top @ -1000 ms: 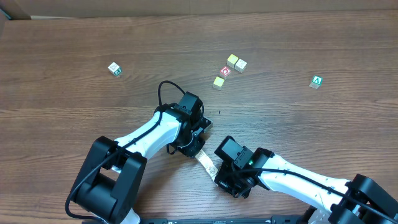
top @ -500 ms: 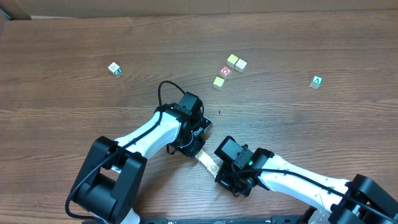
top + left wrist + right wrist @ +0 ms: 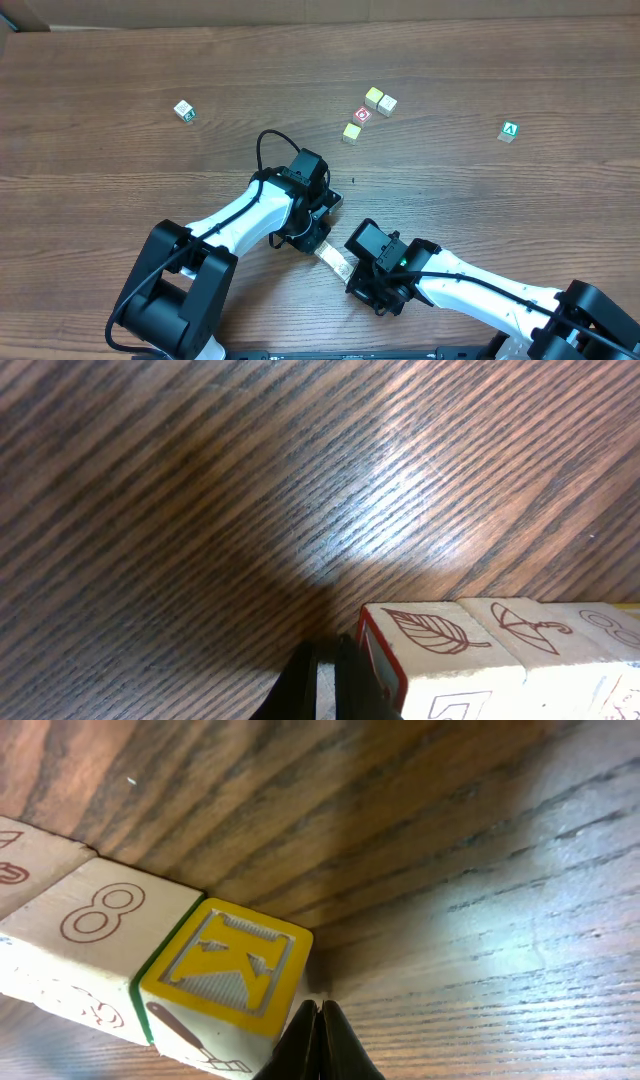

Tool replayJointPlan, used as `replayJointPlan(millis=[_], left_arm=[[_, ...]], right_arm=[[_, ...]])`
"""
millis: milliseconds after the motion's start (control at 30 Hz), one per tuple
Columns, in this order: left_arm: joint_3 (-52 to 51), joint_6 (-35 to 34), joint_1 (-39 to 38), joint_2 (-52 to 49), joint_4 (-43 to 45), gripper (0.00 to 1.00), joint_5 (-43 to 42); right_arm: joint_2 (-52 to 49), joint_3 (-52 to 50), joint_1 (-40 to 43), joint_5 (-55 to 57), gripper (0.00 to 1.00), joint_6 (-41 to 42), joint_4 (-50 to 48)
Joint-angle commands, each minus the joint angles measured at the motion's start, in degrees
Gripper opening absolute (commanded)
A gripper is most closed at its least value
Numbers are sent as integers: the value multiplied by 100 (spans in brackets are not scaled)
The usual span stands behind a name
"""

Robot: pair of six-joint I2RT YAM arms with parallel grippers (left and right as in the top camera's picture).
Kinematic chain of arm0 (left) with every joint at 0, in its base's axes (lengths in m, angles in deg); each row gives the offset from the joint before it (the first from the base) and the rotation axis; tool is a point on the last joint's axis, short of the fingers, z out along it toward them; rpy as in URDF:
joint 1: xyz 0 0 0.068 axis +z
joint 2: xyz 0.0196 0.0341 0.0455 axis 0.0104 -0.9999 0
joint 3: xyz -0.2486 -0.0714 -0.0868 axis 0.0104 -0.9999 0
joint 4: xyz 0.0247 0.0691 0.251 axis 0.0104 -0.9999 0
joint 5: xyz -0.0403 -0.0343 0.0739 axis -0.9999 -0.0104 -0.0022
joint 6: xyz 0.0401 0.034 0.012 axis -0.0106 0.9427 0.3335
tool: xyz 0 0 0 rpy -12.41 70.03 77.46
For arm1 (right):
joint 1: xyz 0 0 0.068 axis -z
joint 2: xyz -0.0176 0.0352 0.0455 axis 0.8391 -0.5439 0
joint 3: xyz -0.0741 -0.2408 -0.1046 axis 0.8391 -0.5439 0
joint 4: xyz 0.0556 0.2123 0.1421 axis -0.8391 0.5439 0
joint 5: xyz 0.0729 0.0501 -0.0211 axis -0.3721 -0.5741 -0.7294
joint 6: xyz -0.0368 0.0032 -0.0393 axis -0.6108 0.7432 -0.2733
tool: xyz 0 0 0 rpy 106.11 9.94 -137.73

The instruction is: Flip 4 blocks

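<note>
The blocks (image 3: 334, 263) lie in one straight row on the wooden table between my two arms. In the left wrist view the row's end cube, red-edged with a leaf drawing (image 3: 430, 650), lies beside an umbrella cube (image 3: 525, 625). My left gripper (image 3: 328, 663) is shut and empty, its tips against that red-edged end. The right wrist view has the other end: a yellow-faced cube (image 3: 225, 970) next to a cube marked 8 (image 3: 100, 920). My right gripper (image 3: 318, 1020) is shut with its tips right by the yellow cube's end. From overhead, the left gripper (image 3: 318, 243) and right gripper (image 3: 352, 287) bracket the row.
Further back lie a white cube with green marks (image 3: 184, 111), a cluster of two cream cubes (image 3: 380, 100), a red-faced cube (image 3: 362, 115) and a yellowish cube (image 3: 351, 132). A green A cube (image 3: 510, 131) lies at the right.
</note>
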Motion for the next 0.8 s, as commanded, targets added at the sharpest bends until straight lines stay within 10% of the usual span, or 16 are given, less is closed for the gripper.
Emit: replayJointPlan(millis=[0,767], left_arm=[[-258,151,-160,-334,48,4,-122],[-258,149,-162,-334,164,4,-125]], right_arm=[[4,35,-35,256,4,-37,-155],[4,35,-586,299,4,55,-564]])
